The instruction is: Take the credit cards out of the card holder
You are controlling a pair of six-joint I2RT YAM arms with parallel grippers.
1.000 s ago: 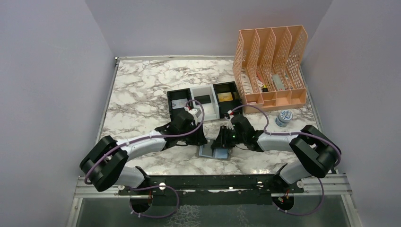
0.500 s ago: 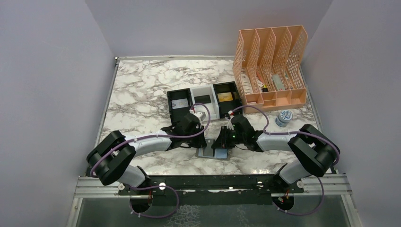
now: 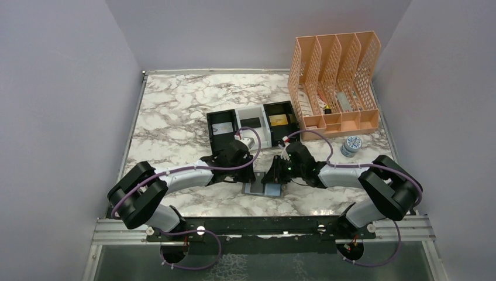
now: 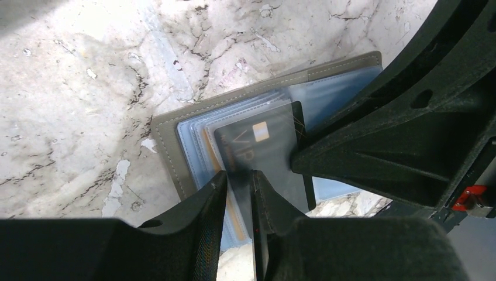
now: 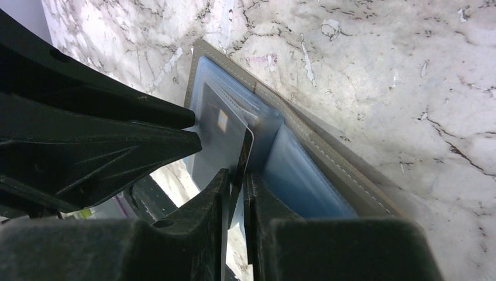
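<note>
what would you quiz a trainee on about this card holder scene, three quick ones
1. True or false: the card holder lies folded shut.
2. The card sticking out of its sleeve is: A dark, B red, C white.
3. What is the right gripper pinching?

Key: 1 false, it lies open. 2 A. 3 the edge of the card.
</note>
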